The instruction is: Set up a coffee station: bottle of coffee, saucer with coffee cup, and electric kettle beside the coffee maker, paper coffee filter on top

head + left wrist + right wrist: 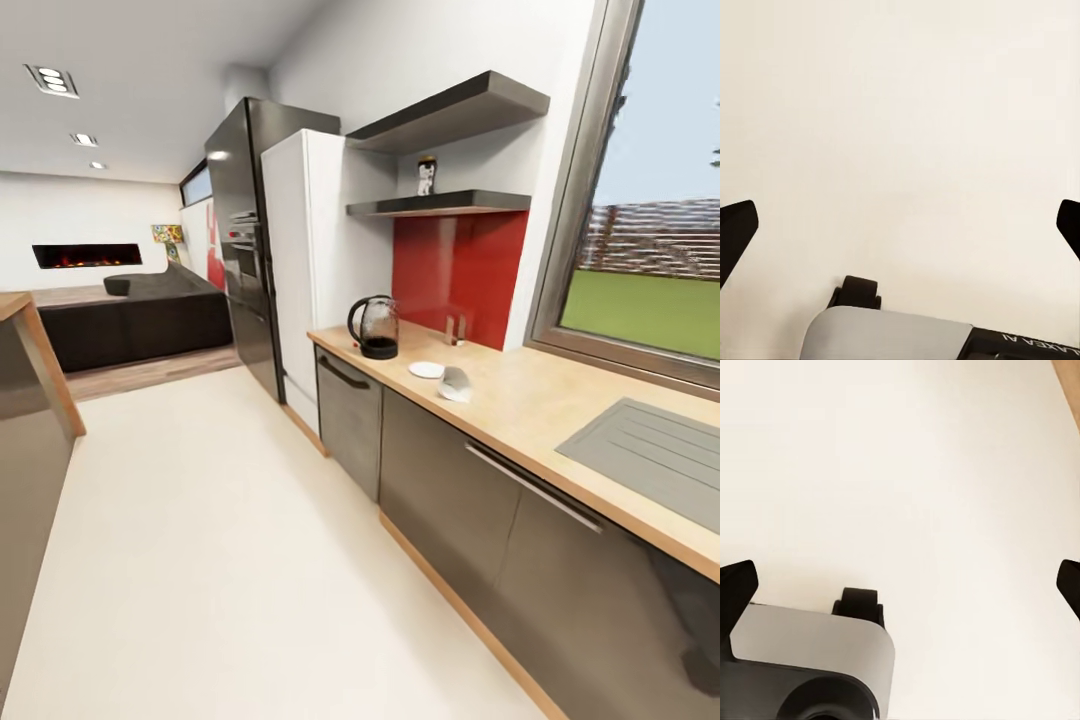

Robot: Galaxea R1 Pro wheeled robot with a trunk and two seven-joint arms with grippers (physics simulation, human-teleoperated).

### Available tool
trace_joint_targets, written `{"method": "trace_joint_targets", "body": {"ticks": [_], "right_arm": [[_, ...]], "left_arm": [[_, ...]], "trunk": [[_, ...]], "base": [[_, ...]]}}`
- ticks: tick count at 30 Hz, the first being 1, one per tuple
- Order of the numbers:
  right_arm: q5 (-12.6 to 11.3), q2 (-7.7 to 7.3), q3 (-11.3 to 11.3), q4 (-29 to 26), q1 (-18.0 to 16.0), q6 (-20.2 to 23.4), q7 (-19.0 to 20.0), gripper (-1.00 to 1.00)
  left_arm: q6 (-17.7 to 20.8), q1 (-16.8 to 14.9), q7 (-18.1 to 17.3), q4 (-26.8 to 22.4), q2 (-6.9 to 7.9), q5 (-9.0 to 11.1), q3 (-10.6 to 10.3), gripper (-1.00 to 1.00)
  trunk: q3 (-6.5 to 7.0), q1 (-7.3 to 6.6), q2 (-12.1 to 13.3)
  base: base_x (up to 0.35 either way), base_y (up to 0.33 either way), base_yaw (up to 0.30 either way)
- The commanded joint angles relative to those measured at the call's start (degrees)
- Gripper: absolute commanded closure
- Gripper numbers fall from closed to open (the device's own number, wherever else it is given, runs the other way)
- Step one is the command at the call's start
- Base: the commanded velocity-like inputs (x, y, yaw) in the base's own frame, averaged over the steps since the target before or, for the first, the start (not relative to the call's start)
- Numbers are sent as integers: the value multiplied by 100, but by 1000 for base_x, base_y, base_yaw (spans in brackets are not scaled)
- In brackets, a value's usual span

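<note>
Glass electric kettle [375, 327] and saucer [426, 369] stand toward the far left end of the tabletop [540, 400]; both arms' jaws gape empty above floor.

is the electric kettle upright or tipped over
Upright: the electric kettle stands on its black base on the countertop, handle at its side.

Shelf figurine [426, 175] too small to identify (sink [655, 455] cropped).

Light matt wood countertop [540, 395] showing a smooth grain, clear glass kettle [375, 327] glinting, glossy red wall panel [458, 272] shining, grey cabinet fronts [440, 490] looking matt, pale floor [220, 560] lying smooth.
</note>
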Motion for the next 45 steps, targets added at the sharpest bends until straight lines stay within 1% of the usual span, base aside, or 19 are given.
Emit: {"method": "trace_joint_targets", "body": {"ticks": [1,8,15,20,23,25,26,27,28,29,30,34,37,38,39,40,43,44,45], "right_arm": [[45,0,1,3,-3,-13,-2,-100],[44,-2,1,3,-3,-13,-2,-100],[37,-2,1,1,-3,-11,9,-100],[31,41,-7,-33,-3,-18,10,-100],[29,66,-7,-125,-5,-89,20,-100],[28,135,-6,-435,-8,-287,43,-100],[28,205,-1,-787,-10,-418,84,-100],[28,233,1,-991,-8,-466,112,-100],[22,329,16,-2310,-8,-597,465,-100],[21,336,31,-2531,-7,-600,560,-100],[20,346,99,-2969,-9,-594,758,-100],[20,356,394,-3888,-11,-429,1051,-100],[7,358,637,-4652,-11,-78,1154,-100],[-9,360,773,-5432,-12,387,1206,-100],[-16,368,873,-6418,-66,920,1230,-100],[-13,373,891,-6663,-132,1024,1231,-100],[-9,381,901,-6921,-317,1136,1227,-100],[-7,384,898,-7023,-481,1225,1226,-100],[-5,385,895,-7059,-568,1289,1224,-100]], "left_arm": [[-1,2,-1,-7,-4,41,9,-100],[-1,2,-1,-7,-4,40,10,-100],[-1,2,-1,-7,-4,39,7,-100],[-1,2,-1,-7,-4,41,8,-100],[-1,2,-1,-7,-4,40,9,-100],[-5,2,-1,-7,-4,42,10,-100],[-7,2,-1,-7,-4,43,10,-100],[-7,2,-1,-7,-4,44,10,-100],[-9,2,-1,-7,-9,45,10,-100],[-9,2,-1,-7,-10,45,10,-100],[-9,2,-1,-7,-11,46,7,-100],[-10,2,-1,-7,-17,46,4,-100],[-10,2,-1,-7,-19,46,2,-100],[-10,2,-1,-7,-20,46,2,-100],[-10,2,-1,-7,-21,46,-2,-100],[-10,2,-1,-7,-21,46,-4,-100],[-10,2,-1,-7,-21,46,-6,-100],[-10,2,-1,-7,-21,46,-6,-100],[-10,2,-1,-7,-21,46,-7,-100]], "trunk": [[-5,3,-2],[-5,3,-2],[-5,3,-2],[-5,3,-2],[-5,3,-2],[-5,3,-2],[-5,3,-2],[-5,3,-2],[-5,3,-2],[-5,3,-2],[-5,3,-2],[-5,3,-2],[-5,3,-2],[-5,3,-2],[-5,3,-2],[-5,3,-2],[-5,3,-2],[-5,3,-2],[-5,3,-2]], "base": [[234,173,159],[113,82,156],[15,11,26],[2,1,3],[0,0,1],[0,0,0],[0,0,0],[0,0,0],[0,0,0],[0,0,0],[0,0,0],[0,0,0],[0,0,0],[0,0,0],[0,0,0],[0,0,0],[0,0,0],[0,0,0],[0,0,0]]}}
